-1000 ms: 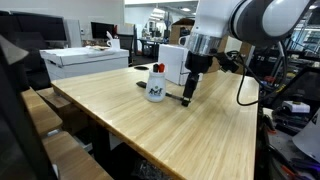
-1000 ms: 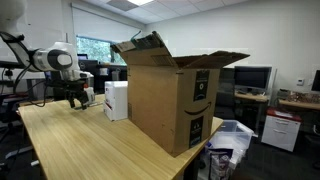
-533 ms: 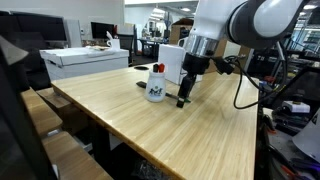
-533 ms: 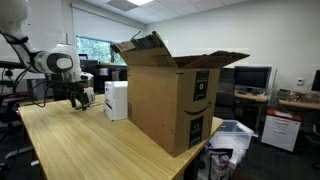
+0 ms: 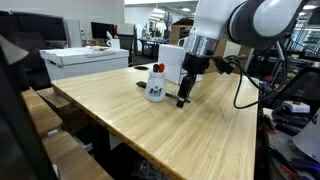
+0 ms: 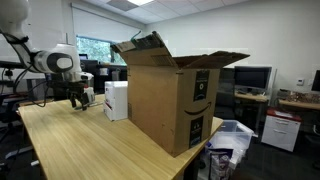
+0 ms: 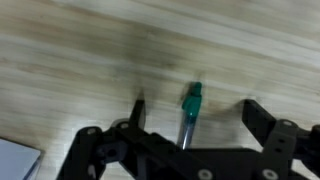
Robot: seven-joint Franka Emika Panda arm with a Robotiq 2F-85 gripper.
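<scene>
Item: a pen [image 7: 187,115] with a green cap lies flat on the wooden table [image 7: 60,50]. In the wrist view it sits directly beneath the gripper [image 7: 194,106], in the gap between the two fingers.

Orientation: the pen's long axis runs nearly straight up and down in the wrist view, with a slight tilt. The green cap points away from the gripper body and the pale barrel runs back toward it. The line from finger to finger crosses this axis at close to a right angle.

Position in the gap: the pen lies roughly midway between the fingers [image 7: 137,112]. Bare wood shows on both sides of it, so neither finger touches it.

Claw state: the jaws stand wide apart and nothing is held.

Height: in an exterior view the gripper [image 5: 183,97] hangs low over the table [image 5: 150,125], fingers pointing down. Whether the tips touch the wood cannot be told. The pen is small but can be made out there.

Surroundings: a white jar [image 5: 155,86] with red and black markers in it stands just beside the gripper, apart from it. A white box [image 5: 172,60] stands behind them. In an exterior view a large open cardboard box [image 6: 175,95] stands well apart, further along the table [image 6: 80,145].
</scene>
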